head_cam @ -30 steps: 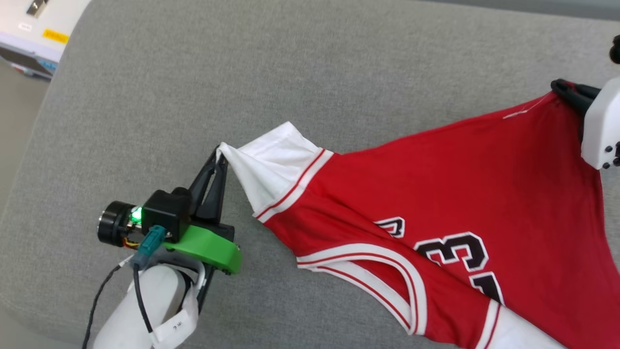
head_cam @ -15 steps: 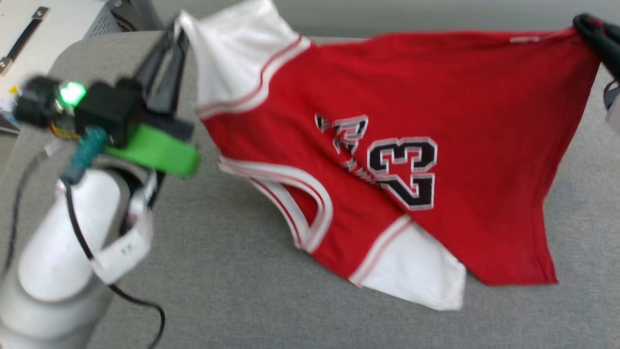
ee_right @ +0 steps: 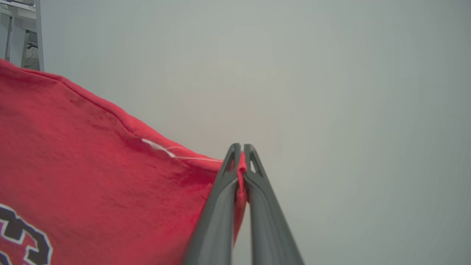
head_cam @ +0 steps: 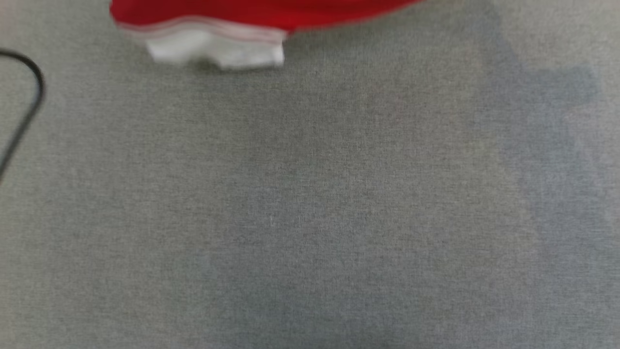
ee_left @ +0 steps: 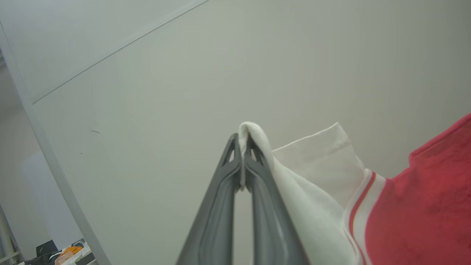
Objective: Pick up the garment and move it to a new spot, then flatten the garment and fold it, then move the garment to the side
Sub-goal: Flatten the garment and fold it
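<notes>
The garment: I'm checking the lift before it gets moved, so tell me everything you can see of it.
The garment is a red, soft-looking T-shirt with white short sleeves, red-and-white stripe trim and a black, white-edged number. It hangs between two pinches: the left end effector is shut on the rim of a white sleeve, the right end effector on a red edge. In the head view its other white sleeve dangles over the grey fabric surface; blur hides whether they touch.
</notes>
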You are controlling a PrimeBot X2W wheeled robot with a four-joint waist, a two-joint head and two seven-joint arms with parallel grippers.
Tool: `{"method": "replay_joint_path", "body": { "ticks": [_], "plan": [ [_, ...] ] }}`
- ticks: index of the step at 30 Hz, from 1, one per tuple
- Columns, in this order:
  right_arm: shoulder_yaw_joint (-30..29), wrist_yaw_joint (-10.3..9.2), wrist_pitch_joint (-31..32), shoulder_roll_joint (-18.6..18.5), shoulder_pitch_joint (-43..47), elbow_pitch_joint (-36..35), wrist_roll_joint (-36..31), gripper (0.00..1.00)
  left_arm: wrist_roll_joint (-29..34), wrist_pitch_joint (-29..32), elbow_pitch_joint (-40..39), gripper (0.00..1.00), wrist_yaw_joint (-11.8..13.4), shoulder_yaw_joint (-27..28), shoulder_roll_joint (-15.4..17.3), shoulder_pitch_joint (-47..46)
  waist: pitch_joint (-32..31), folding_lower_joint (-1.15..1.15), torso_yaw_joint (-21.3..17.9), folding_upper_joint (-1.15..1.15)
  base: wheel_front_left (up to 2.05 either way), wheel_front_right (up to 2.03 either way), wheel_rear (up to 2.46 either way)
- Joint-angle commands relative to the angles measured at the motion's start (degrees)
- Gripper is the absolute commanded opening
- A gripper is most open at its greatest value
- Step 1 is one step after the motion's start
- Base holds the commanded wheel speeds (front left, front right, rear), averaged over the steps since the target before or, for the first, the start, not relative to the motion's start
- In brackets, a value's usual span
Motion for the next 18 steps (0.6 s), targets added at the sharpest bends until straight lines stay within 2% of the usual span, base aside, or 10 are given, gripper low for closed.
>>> {"method": "replay_joint_path", "body": {
  "ticks": [1, 5, 10, 14, 18],
  "plan": [
    [-0.39, -0.04, -0.76, 0.49, -3.38, 1.04, -1.23, 0.0, 0.33, -0.38, 1.66, 0.0, -0.25, -0.4, -0.1, -4.04, 5.03, -0.01, -0.79, 0.0, 0.0, 0.0, 0.0],
    [-0.13, -0.04, -2.23, 1.56, -11.87, 5.35, -4.33, 0.0, 0.25, -1.75, 7.45, 0.0, -0.49, -1.99, -0.32, -13.31, 7.42, -0.01, -0.61, 0.0, 0.0, 0.0, 0.0],
    [2.3, -0.04, -5.26, 2.42, -19.17, 12.05, -6.37, 0.0, -1.3, -4.1, 14.26, 0.0, -0.58, -3.76, -0.8, -19.8, 9.69, -0.01, -0.36, 0.0, 0.0, 0.0, 0.0],
    [5.22, -0.04, -7.71, 3.38, -19.87, 16.57, -5.94, 0.0, -2.96, -6.94, 18.36, 0.0, -0.6, -5.79, -0.8, -19.42, 10.72, -0.01, -0.28, 0.0, 0.0, 0.0, 0.0],
    [8.63, -0.04, -10.78, 4.43, -16.23, 19.55, -3.9, 0.0, -5.16, -10.03, 21.26, 0.0, -0.6, -6.47, -0.6, -14.66, 10.51, -0.01, -0.45, 0.0, 0.0, 0.0, 0.0]
  ]
}}
